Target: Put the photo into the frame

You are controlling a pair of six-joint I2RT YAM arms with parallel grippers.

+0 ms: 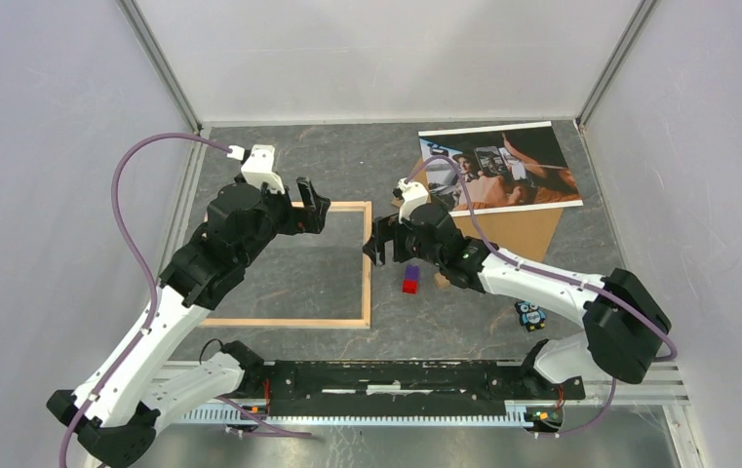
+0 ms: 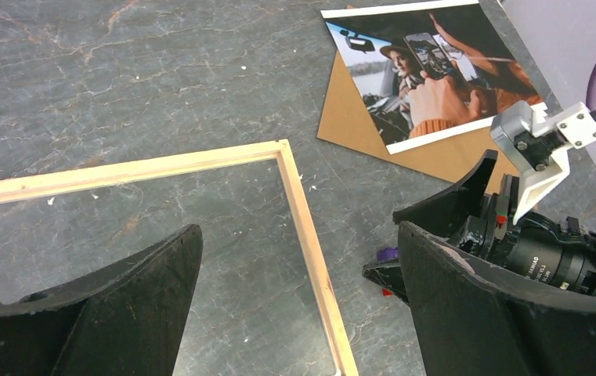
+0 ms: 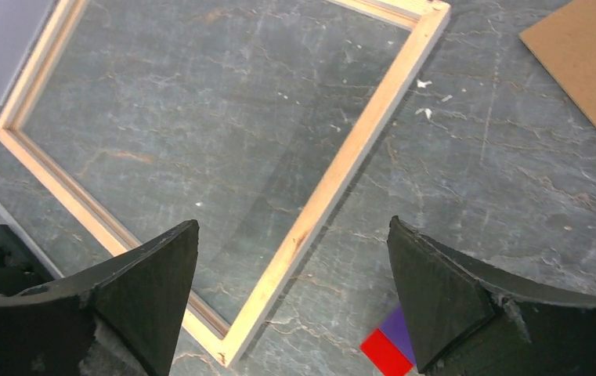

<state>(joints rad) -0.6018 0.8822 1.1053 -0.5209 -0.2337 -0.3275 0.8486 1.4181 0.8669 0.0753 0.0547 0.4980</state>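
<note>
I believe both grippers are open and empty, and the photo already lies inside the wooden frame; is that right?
Not quite: the photo lies outside the frame, at the far right, partly on the brown board, as the top external view shows. The left gripper and right gripper are indeed open and empty.

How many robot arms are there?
2. The left arm reaches over the frame; the right arm reaches toward the frame's right side. No others seem hidden.

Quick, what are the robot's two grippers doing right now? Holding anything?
Left gripper: open, holding nothing.
Right gripper: open, holding nothing.
</note>
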